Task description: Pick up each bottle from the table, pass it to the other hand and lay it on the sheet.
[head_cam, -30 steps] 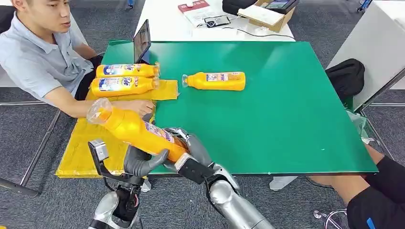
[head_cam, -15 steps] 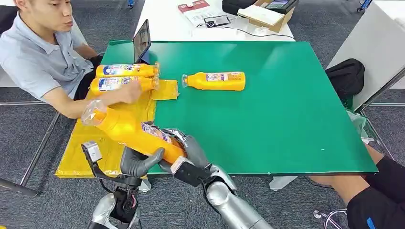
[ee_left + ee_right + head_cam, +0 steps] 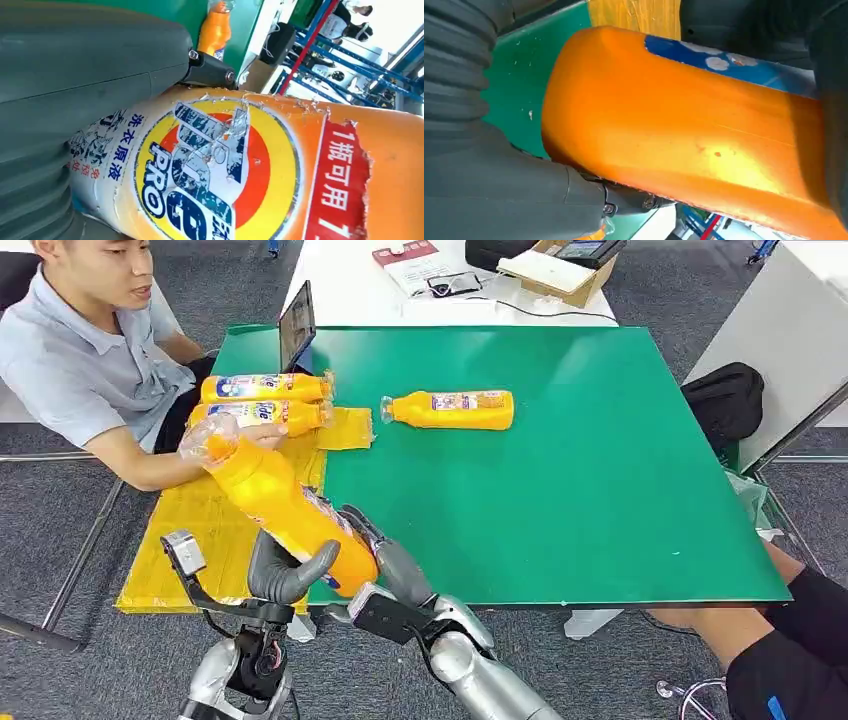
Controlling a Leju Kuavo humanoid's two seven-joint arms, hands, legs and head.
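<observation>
An orange detergent bottle [image 3: 283,508] hangs tilted over the near left corner of the green table [image 3: 560,490], its clear cap pointing up and away over the yellow sheet [image 3: 190,530]. My left hand [image 3: 287,575] grips its lower body from the left, thumb across the front. My right hand [image 3: 385,565] holds its base from the right. Up close, the label [image 3: 215,165] sits under my left hand [image 3: 75,75], and the plain orange side [image 3: 684,135] lies against my right hand [image 3: 484,180]. Two bottles [image 3: 265,387] [image 3: 262,415] lie on the sheet's far end. Another bottle [image 3: 455,409] lies on the table.
A person sits at the far left, one hand [image 3: 262,435] resting on the nearer bottle on the sheet. A dark tablet [image 3: 297,328] stands at the table's far left corner. A black bag [image 3: 725,400] sits right of the table; someone's leg [image 3: 780,640] is at the near right.
The held bottle has swung from a gentler to a steeper tilt, cap raised and moved away from me. The person's hand moved from the sheet onto the nearer laid bottle.
</observation>
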